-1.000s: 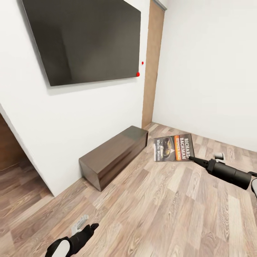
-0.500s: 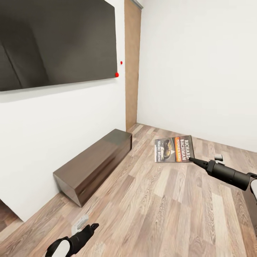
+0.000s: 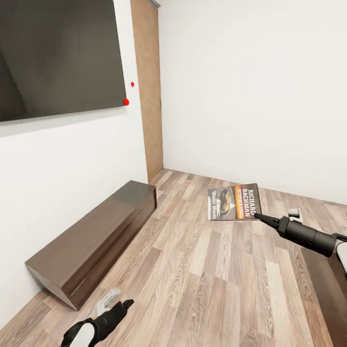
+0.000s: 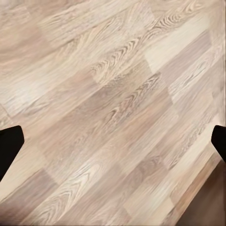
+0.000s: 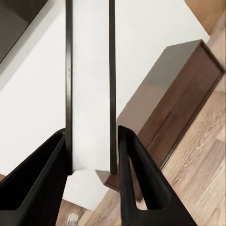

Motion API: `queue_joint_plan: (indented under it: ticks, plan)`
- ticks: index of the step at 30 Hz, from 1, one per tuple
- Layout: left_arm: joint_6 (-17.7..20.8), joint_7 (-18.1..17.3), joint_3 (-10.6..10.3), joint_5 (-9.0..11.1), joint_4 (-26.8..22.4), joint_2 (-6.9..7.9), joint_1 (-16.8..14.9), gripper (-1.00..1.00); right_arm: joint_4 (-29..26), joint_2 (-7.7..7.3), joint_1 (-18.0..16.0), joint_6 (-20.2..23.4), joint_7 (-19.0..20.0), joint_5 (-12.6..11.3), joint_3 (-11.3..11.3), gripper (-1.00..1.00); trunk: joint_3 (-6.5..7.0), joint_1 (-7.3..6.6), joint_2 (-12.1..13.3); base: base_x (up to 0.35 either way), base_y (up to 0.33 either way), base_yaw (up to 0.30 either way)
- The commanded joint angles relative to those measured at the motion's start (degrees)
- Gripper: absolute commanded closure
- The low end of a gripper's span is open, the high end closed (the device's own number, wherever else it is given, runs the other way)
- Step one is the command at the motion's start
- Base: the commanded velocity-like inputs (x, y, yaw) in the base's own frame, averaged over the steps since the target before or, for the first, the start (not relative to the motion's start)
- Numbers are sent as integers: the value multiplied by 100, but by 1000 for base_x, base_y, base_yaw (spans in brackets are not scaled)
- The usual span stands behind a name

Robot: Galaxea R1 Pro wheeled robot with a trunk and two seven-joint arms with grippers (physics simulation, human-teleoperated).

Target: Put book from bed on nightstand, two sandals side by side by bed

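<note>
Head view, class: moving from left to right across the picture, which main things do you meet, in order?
Dark wall screen → low brown cabinet → wooden door strip → book → right gripper.

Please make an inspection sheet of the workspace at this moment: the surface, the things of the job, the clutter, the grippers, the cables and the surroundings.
Surface: brown wood-plank floor.
Job's things: book held in the air, cover facing the head camera; in the right wrist view it stands edge-on between the fingers.
Clutter: nothing seen.
Grippers: right gripper shut on the book's lower corner; left gripper open and empty, high over the floor.
Cables: nothing seen.
Surroundings: white walls; dark flat screen on the left wall; low dark brown cabinet beneath it on the floor; brown door in the corner.
</note>
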Motion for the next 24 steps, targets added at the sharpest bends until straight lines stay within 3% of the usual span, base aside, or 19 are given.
queue_joint_plan:
  ticks: [1,6,12,24]
  plan:
    - [-1,46,-19,43,-65,6,10,-100,1,4,-8,39,39,-19,-5,100,-6,3,-3,329,-134,-260]
    - [-46,55,-230,-39,-661,22,191,-100,7,10,-10,39,30,-8,0,100,-6,3,-3,329,-130,-260]
    - [-69,68,-337,-64,-1075,52,359,-100,9,11,-11,39,23,-4,1,100,-6,3,-3,329,-86,-260]
    - [-74,27,-361,-63,-1139,81,401,-100,10,19,-11,39,20,-2,2,100,-6,3,-3,329,-12,-260]
